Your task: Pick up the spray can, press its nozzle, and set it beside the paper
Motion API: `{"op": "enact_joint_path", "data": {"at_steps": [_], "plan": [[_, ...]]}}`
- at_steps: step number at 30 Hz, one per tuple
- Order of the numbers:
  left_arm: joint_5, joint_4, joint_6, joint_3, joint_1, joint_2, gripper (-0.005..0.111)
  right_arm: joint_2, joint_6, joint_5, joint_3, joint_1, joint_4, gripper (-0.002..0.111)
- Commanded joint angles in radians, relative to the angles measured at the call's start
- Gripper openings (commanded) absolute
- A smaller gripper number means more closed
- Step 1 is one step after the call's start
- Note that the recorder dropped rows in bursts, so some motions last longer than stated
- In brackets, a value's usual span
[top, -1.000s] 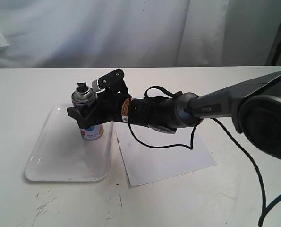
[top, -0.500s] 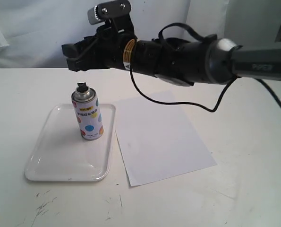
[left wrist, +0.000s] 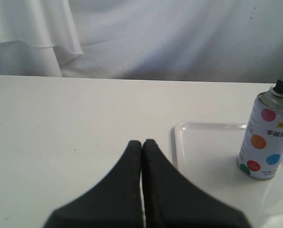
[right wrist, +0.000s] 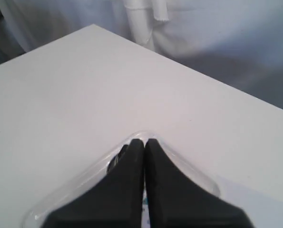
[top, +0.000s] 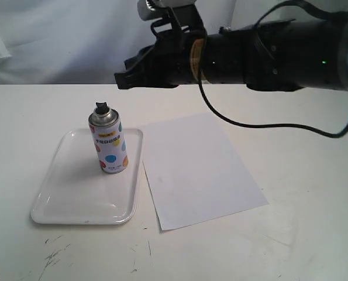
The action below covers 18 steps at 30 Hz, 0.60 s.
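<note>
**Empty right hand drawing away from the can: already let go**

The right hand [top: 122, 80] hangs high over the worktop [top: 302, 234] with its two fingers pressed flat together and nothing between them. The spray can [top: 108, 145] stands upright on the white tray [top: 62, 193], well below the fingertips and out ahead of them. The paper [top: 197, 170] lies flat further back, under the hand's wrist side, and the tray's edge sits just beside it. The left hand [left wrist: 142, 142] is also closed on nothing. From it, the can is forward and off to one side.

The can has already been handled and let go beside the paper, and the hand is drawing away from it. A closed hand cannot take the can, so for another grip the fingers should spread wider than the can before any descent. The approach is best made level with the can's body, so that one finger passes on each side. A grip on the dotted white wall, below the silver shoulder, would leave the black nozzle [top: 101, 108] clear for pressing.

The can is tall and narrow and would likely tip from a glancing touch on the way in. Closing squarely across its middle and lifting straight up should keep it upright and clear of the tray's rim.
</note>
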Motion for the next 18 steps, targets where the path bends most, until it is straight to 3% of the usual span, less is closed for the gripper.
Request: {"op": "enact_joint_path", "data": {"at_steps": [1, 9, 18], "plan": [[-0.004, -0.008, -0.002, 0.004, 0.002, -0.003, 0.0, -0.123, -0.18, 0.033, 0.131, -0.013, 0.17, 0.0], [-0.004, -0.007, 0.002, 0.004, 0.002, -0.003, 0.0, -0.327, -0.637, 0.046, 0.341, -0.013, 0.755, 0.0], [-0.004, -0.007, 0.002, 0.004, 0.002, -0.003, 0.0, -0.477, -0.642, 0.124, 0.442, -0.013, 0.829, 0.0]]}}
